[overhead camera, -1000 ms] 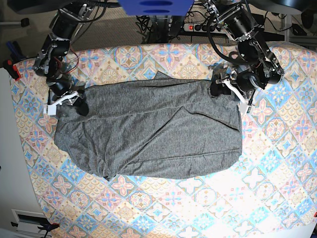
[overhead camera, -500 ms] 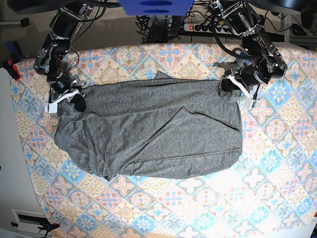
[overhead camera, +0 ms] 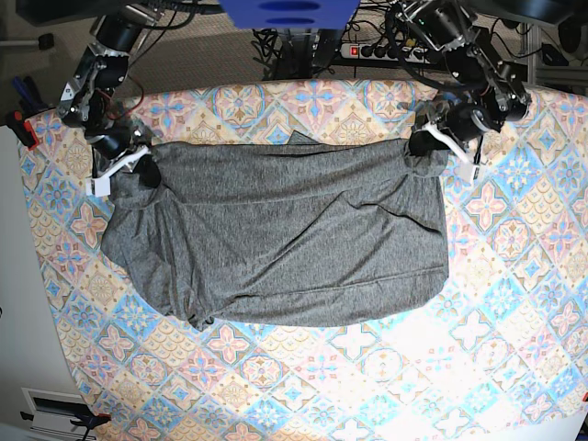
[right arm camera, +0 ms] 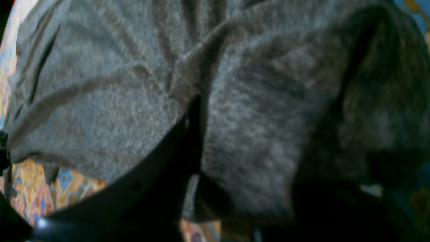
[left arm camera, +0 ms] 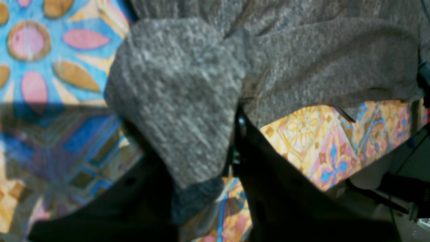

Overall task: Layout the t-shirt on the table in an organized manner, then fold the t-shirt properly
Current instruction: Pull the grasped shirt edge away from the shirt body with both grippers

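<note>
The charcoal-grey t-shirt [overhead camera: 285,239] lies spread across the patterned table [overhead camera: 514,303], wrinkled, with its near-left corner bunched. My left gripper [overhead camera: 424,147] is at the shirt's far right corner, shut on a fold of the cloth. In the left wrist view the t-shirt [left arm camera: 188,84] hangs pinched in the left gripper [left arm camera: 231,141] above the table [left arm camera: 50,50]. My right gripper [overhead camera: 142,170] is shut on the shirt's far left corner. The right wrist view is filled by t-shirt [right arm camera: 100,101] cloth draped over the right gripper [right arm camera: 198,134].
Beyond the table's far edge lie a power strip and cables [overhead camera: 367,50] and a blue object [overhead camera: 289,11]. A red clamp [overhead camera: 23,129] sits at the table's left edge, beside a white surface [overhead camera: 18,303].
Both grippers have shut on the shirt's far corners and moved toward the table's far edge, pulling the far hem back and outward.
</note>
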